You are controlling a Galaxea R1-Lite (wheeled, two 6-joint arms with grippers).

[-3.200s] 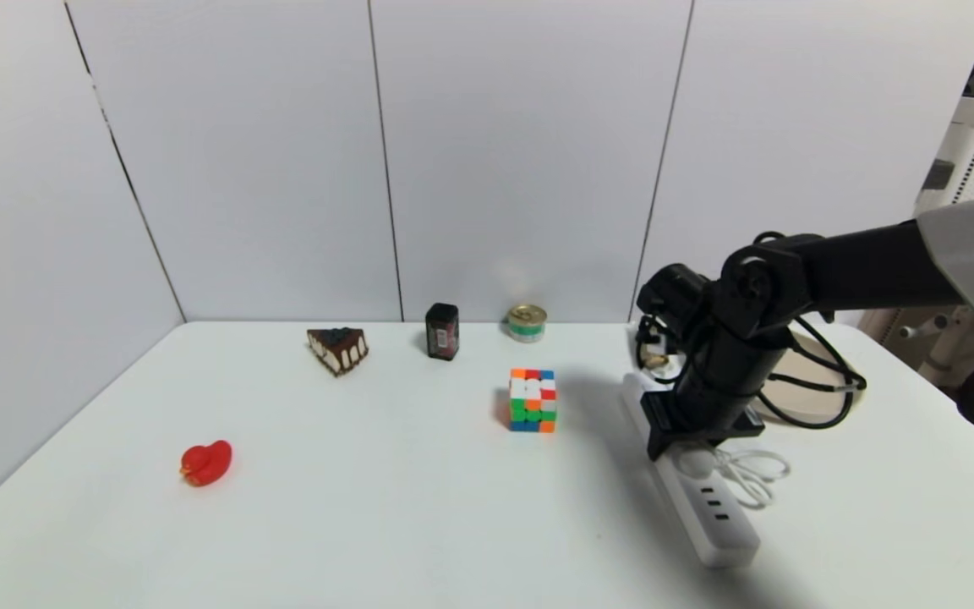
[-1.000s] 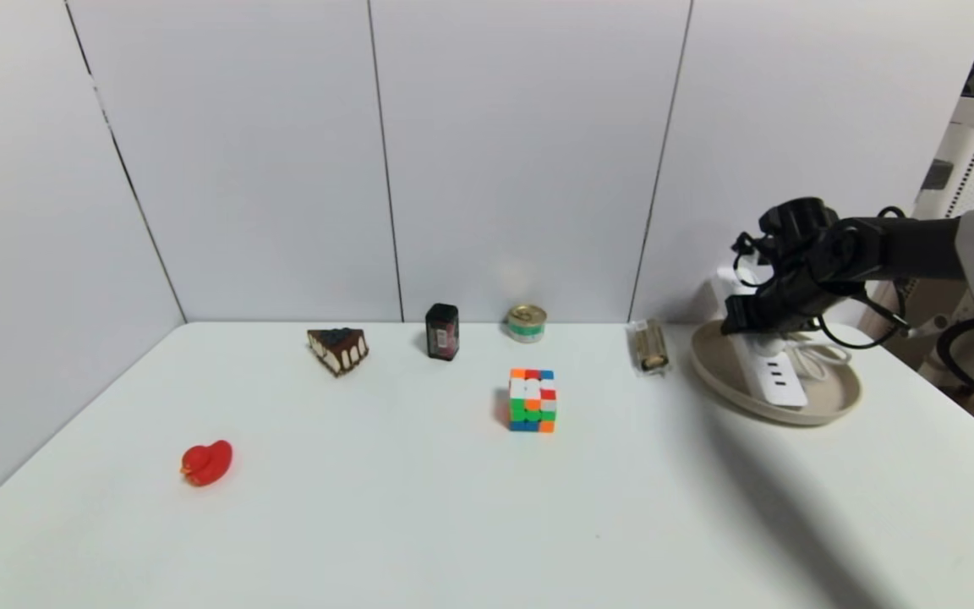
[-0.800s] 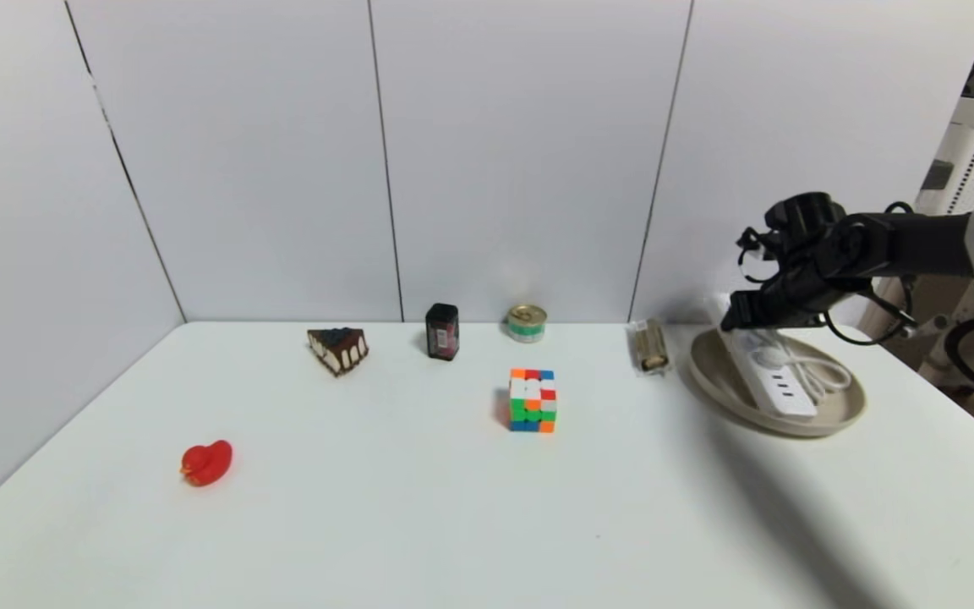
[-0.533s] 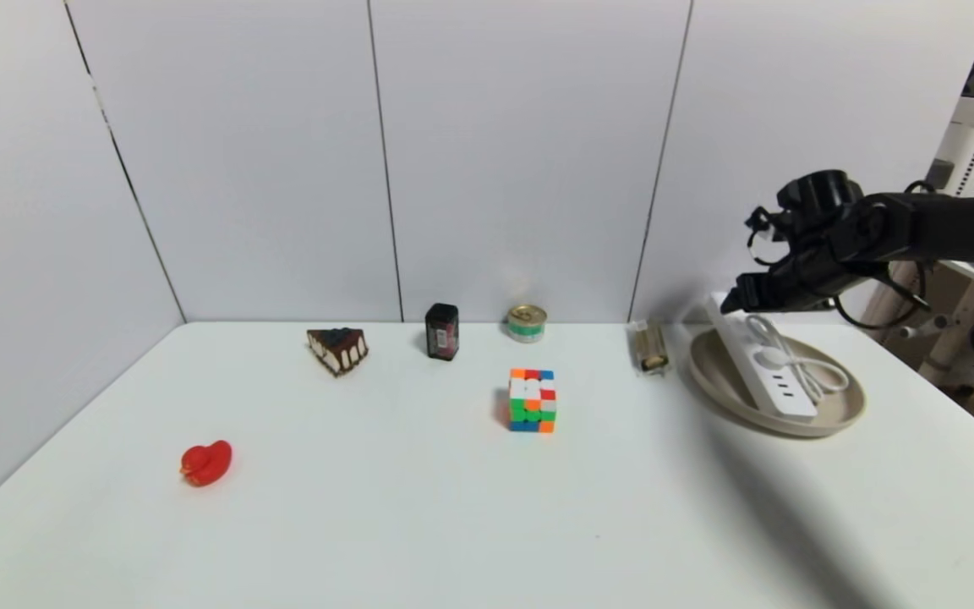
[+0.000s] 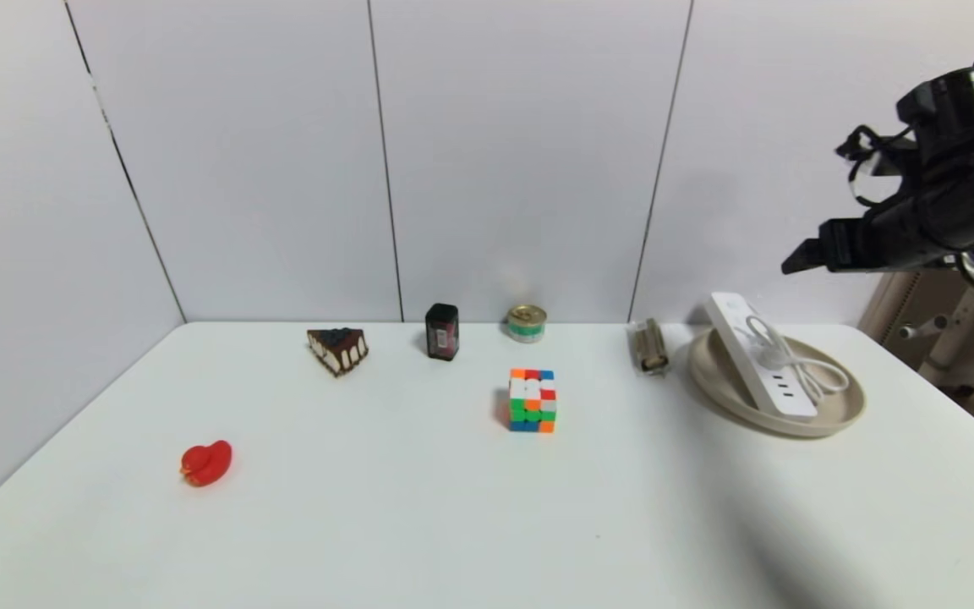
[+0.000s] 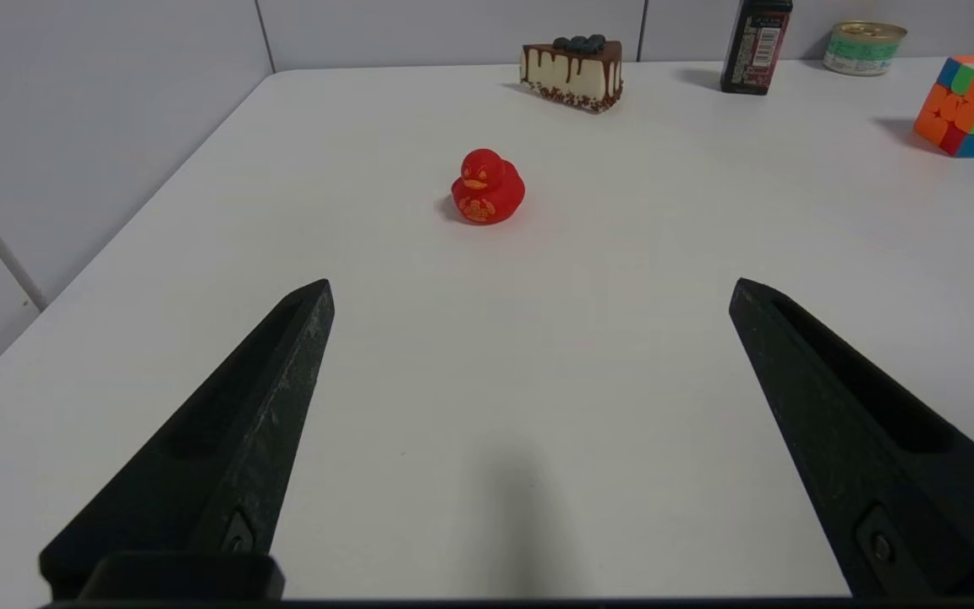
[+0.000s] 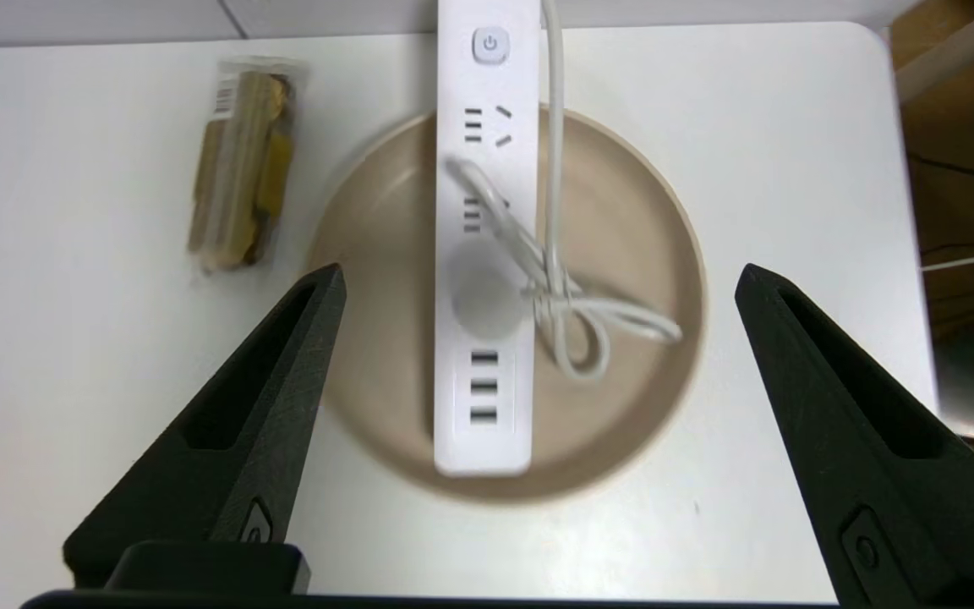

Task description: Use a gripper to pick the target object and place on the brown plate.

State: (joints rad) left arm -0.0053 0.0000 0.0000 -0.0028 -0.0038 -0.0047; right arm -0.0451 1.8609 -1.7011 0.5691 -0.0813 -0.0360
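The white power strip lies across the brown plate at the table's far right, its far end overhanging the rim and its white cord looped on top. In the right wrist view the strip and the plate lie below. My right gripper is open and empty, raised well above the plate, and it shows open in its wrist view. My left gripper is open and empty over the near left of the table; it is out of the head view.
A puzzle cube sits mid-table. A wrapped snack pack lies just left of the plate. A can, a dark box and a cake slice stand along the back. A red duck sits front left.
My right gripper carried the power strip from the table to the plate, let it go, and has risen up and to the right. The strip now rests on the plate.
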